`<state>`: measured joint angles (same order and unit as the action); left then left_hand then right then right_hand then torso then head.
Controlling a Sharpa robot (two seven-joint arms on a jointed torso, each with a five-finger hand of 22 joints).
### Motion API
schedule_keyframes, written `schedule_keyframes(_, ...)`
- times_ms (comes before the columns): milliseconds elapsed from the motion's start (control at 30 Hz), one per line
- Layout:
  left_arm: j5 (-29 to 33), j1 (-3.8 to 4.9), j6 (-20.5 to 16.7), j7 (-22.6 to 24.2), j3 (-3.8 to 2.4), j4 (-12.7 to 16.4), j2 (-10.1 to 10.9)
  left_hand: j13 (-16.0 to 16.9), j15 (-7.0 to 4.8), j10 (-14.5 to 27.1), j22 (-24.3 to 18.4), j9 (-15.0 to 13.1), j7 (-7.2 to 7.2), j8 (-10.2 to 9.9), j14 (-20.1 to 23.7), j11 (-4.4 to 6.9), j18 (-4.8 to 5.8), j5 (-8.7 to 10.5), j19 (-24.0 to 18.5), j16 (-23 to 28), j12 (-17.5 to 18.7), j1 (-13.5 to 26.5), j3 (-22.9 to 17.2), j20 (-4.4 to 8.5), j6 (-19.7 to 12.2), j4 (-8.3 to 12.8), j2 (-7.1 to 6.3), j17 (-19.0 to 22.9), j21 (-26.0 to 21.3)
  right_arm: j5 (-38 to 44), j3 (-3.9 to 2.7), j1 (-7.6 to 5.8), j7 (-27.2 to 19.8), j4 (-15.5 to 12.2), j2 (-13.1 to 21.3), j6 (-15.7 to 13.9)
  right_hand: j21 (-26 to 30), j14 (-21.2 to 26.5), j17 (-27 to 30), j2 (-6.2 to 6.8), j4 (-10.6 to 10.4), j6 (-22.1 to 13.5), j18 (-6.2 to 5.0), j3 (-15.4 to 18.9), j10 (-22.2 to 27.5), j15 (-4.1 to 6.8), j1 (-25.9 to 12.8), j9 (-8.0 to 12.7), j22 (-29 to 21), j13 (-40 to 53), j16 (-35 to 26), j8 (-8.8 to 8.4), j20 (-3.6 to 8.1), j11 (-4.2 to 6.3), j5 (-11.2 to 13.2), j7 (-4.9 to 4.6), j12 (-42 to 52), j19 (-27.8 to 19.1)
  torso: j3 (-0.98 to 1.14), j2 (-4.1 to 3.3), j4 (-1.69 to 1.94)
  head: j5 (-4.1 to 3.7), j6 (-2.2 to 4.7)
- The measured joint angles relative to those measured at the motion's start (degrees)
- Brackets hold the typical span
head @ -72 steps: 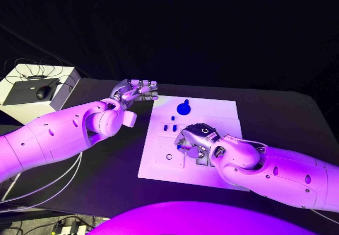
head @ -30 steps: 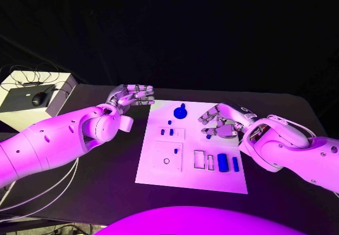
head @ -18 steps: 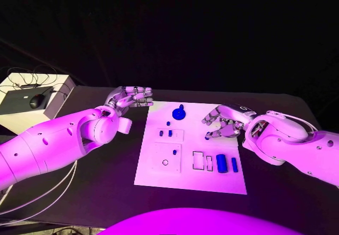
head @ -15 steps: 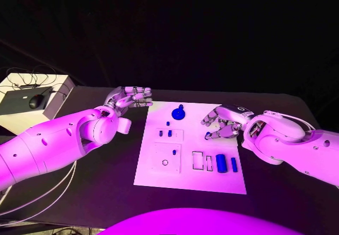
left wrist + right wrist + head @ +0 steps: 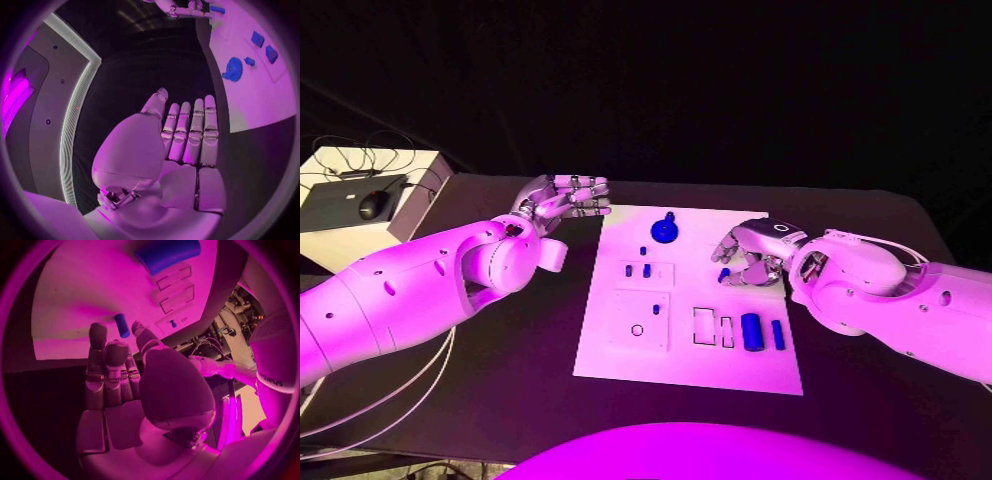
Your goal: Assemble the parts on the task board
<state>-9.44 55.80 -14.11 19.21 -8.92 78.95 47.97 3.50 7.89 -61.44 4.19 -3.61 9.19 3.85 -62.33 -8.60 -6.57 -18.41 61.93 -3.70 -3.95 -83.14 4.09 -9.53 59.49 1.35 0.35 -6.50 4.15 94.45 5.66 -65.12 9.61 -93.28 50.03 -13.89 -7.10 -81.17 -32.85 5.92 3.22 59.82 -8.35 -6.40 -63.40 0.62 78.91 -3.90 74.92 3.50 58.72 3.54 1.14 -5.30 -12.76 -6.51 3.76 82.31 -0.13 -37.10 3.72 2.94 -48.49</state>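
Note:
The white task board [image 5: 689,355] lies mid-table. On it are a round blue part [image 5: 664,231], three small blue pegs [image 5: 639,270] left of centre, and a blue cylinder [image 5: 751,332] with a thin blue bar [image 5: 777,335] to the right of the empty slots near the front. One more small blue peg [image 5: 724,274] [image 5: 122,325] lies on the board at the fingertips of my right hand [image 5: 753,254] [image 5: 119,390]. Its fingers are stretched out beside the peg, and I cannot tell whether they touch it. My left hand [image 5: 567,198] [image 5: 181,150] hovers off the board's far left corner, fingers straight, holding nothing.
A white box [image 5: 343,235] with a dark device and a mouse [image 5: 375,205] on top stands beyond the table's left edge, with cables on it. Bare black table [image 5: 531,330] lies on both sides of the board.
My right hand has left the square plate with the ring, baring the blue cylinder and bar, moved across to the board's right side, then edged left toward the small peg. The left hand has barely moved.

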Motion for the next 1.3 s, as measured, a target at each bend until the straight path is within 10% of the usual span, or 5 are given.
schedule_keyframes(833,0.0,0.00,0.0,0.0,0.00,0.0,0.1,0.0,-0.21,0.0,0.0,0.0,0.00,0.0,0.2,0.00,0.00,0.00,0.0,0.0,0.0,0.0,-0.2,0.00,0.0,-0.2,0.00,0.0,0.0,2.7,0.29,0.85,2.2,0.8,-1.2,2.1,-1.7,-0.1,-0.6,-1.10,1.5,4.8,0.41,-9.4,-4.0,0.29,-2.8,0.0,0.0,0.0,0.0,0.00,0.40,0.91,-0.2,-0.16,0.0,0.0,0.04,0.02,-0.07,-0.01,-0.13)
schedule_keyframes(1300,0.0,0.00,0.0,-0.1,0.00,0.0,0.1,0.0,-0.21,0.0,0.0,0.0,0.00,0.0,0.2,0.00,0.00,0.00,0.0,0.0,0.0,0.0,-0.2,0.00,0.0,-0.2,0.00,0.0,0.0,3.3,0.29,0.96,2.7,0.4,-1.1,0.9,-4.7,-0.2,-0.8,-4.44,1.7,8.9,1.81,-16.0,-7.6,1.65,-2.9,-0.6,0.0,-0.2,0.0,0.22,1.61,0.56,6.5,1.06,-0.5,-0.3,0.04,0.02,-0.07,0.03,-0.17)
